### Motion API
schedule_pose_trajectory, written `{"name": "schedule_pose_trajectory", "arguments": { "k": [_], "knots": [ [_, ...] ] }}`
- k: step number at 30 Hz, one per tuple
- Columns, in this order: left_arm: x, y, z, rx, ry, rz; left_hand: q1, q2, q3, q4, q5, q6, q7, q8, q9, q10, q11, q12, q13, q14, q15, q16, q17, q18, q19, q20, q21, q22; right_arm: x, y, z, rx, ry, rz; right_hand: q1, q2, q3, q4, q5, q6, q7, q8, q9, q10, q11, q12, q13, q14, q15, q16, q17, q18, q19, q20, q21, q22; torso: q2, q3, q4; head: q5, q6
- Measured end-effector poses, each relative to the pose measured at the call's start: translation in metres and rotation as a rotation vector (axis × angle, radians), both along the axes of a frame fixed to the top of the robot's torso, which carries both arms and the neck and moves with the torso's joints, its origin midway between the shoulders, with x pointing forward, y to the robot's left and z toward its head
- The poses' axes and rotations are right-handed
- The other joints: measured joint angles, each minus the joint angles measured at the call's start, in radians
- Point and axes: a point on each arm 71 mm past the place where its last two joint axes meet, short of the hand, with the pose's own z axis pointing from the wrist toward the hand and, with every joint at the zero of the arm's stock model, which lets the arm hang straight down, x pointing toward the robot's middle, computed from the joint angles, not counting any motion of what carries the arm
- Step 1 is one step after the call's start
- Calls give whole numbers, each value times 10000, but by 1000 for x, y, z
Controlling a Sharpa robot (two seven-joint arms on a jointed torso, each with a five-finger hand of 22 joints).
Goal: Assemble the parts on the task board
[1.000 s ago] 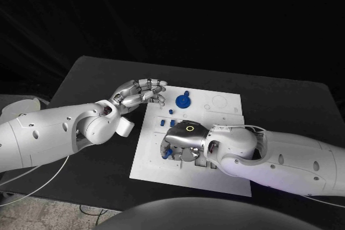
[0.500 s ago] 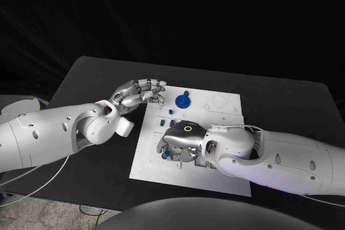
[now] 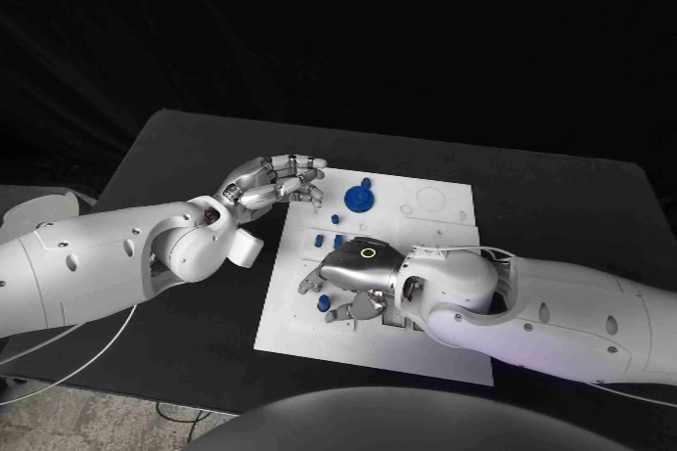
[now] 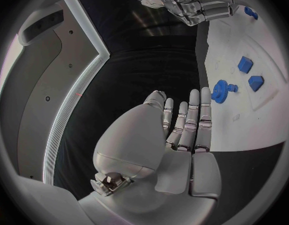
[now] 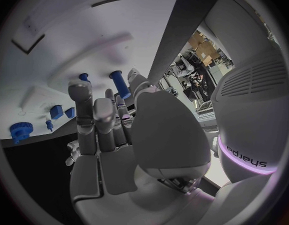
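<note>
Now your right hand [image 3: 350, 275] hovers spread and empty over a blue peg [image 5: 119, 83], having just released it; left hand [image 3: 271, 184] waits empty, fingers loosely curled.

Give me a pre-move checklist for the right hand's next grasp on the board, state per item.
1. Right hand over the task board: ok.
2. Right hand free of any part: ok, fingers apart in the wrist view, nothing in them.
3. Blue cylinder within reach, just past the fingertips: ok.
4. Whether the fingers touch the cylinder: cannot tell.
5. Left hand out of the way, held at the board's far left corner, holding nothing: ok.
6. Blue gear seated on its peg: cannot tell.
</note>
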Motion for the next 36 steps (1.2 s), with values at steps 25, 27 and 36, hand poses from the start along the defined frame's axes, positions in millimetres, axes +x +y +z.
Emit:
{"name": "schedule_pose_trajectory", "arguments": {
  "k": [25,27,36],
  "knots": [
    [-1,3,0,-20,69,76,0,0,25,-25,0,0,1,0,-10,0,0,0,-16,0,0,41,0,1,0,0,-48,14,38,-127,86,2342,1443,-3922,-904,967,-1687,538,971,1323,416,1201,134,1703,-568,7567,5412,246,-321,737,695,1,232,-202,546,-2,-27,-7,-26,-287,0],
    [0,3,0,-20,70,74,0,0,25,-25,0,1,0,0,-10,0,0,0,-16,0,0,41,0,0,0,0,-48,14,41,-135,83,2244,1639,-4317,-1874,1201,-1957,436,782,1684,229,1669,466,4439,-829,11198,10313,950,-540,1632,2123,-171,872,-375,2055,2,-35,0,-34,-337,0],
    [0,2,-2,-15,96,78,0,0,25,-25,0,1,1,0,-9,0,0,0,-15,0,1,41,0,1,0,0,-48,14,49,-167,55,58,2651,-6444,-5181,1441,-2347,673,423,2227,-496,3809,2560,5803,-1440,13507,12067,1177,-1062,3404,3296,-482,1794,-878,5064,6,-61,24,-41,-509,0]
  ]
}}
